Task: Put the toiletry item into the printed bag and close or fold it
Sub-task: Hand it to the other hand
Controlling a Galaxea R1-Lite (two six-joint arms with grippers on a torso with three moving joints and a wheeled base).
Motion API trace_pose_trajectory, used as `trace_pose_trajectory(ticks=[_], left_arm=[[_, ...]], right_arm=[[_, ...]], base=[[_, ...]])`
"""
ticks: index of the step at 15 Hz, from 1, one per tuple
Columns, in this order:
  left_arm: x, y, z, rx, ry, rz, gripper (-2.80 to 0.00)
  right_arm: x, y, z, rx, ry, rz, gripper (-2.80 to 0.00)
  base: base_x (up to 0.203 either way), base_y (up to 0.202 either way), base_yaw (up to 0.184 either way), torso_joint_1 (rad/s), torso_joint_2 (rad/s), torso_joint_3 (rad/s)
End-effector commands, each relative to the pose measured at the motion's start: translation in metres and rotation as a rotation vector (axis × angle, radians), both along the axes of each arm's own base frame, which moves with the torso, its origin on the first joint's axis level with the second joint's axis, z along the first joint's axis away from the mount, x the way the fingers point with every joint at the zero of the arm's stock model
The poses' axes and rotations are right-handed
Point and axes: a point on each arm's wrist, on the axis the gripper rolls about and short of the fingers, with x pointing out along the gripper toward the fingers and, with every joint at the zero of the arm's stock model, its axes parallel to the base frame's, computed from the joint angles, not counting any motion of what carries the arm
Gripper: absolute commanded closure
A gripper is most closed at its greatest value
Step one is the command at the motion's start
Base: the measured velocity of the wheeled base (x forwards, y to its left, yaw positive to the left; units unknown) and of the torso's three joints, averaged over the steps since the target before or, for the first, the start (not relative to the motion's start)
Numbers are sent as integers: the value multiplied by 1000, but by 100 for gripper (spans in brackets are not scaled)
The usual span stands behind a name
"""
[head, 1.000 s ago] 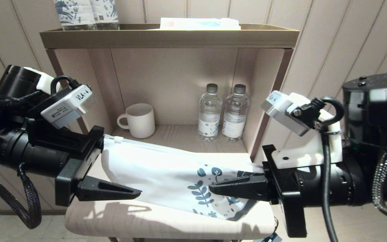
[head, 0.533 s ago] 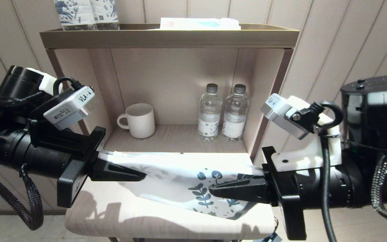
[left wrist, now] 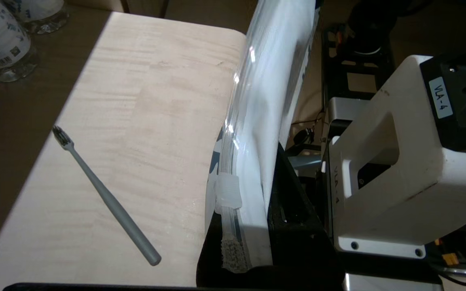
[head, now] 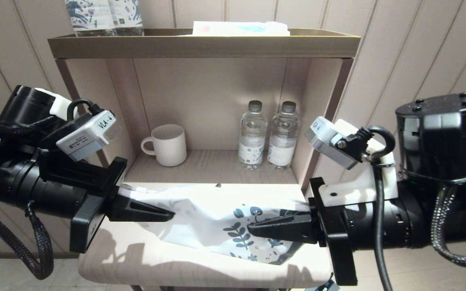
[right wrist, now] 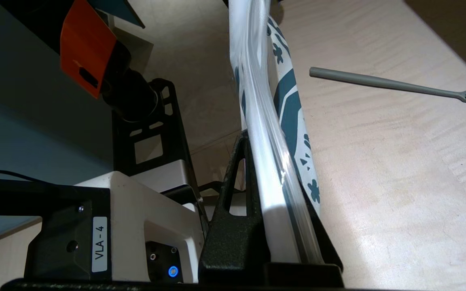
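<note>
The printed bag point(head: 200, 210), white with dark blue-green leaf prints at its right end, hangs stretched above the small table point(head: 156, 262) between both grippers. My left gripper point(head: 168, 213) is shut on its zip-strip end point(left wrist: 228, 194). My right gripper point(head: 253, 229) is shut on the printed end point(right wrist: 293, 121). The grey toothbrush point(left wrist: 103, 194) lies loose on the tabletop, outside the bag, on the shelf side of it. It also shows in the right wrist view as the toothbrush point(right wrist: 382, 84). In the head view the bag hides nearly all of it.
Behind the table stands an open shelf unit holding a white mug point(head: 168, 144) and two water bottles point(head: 252, 135). On its top tray point(head: 200, 40) are navy-printed packs point(head: 103, 16) and a flat packet. The shelf's right wall is close to my right wrist.
My left gripper has closed on the bag's zip end, and the bag is now more creased. My right arm has shifted slightly left, still holding the printed end.
</note>
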Motion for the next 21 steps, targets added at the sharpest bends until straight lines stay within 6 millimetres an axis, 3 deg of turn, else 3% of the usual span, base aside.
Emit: trace_pose_trajectory(ticks=[1, 6, 7, 21], left_arm=[[2, 6, 0, -4, 2, 23, 0], [3, 14, 2, -13, 11, 59, 0], [3, 14, 3, -15, 11, 58, -280], [4, 12, -2, -7, 28, 54, -280]], right_arm=[[0, -2, 0, 1, 1, -2, 0], [-1, -3, 2, 7, -3, -3, 0], [-1, -3, 2, 7, -3, -3, 0], [0, -1, 2, 6, -4, -1, 0]], base=[[0, 0, 0, 0, 0, 0], [0, 0, 0, 0, 0, 0], [0, 0, 0, 0, 0, 0], [0, 0, 0, 0, 0, 0]])
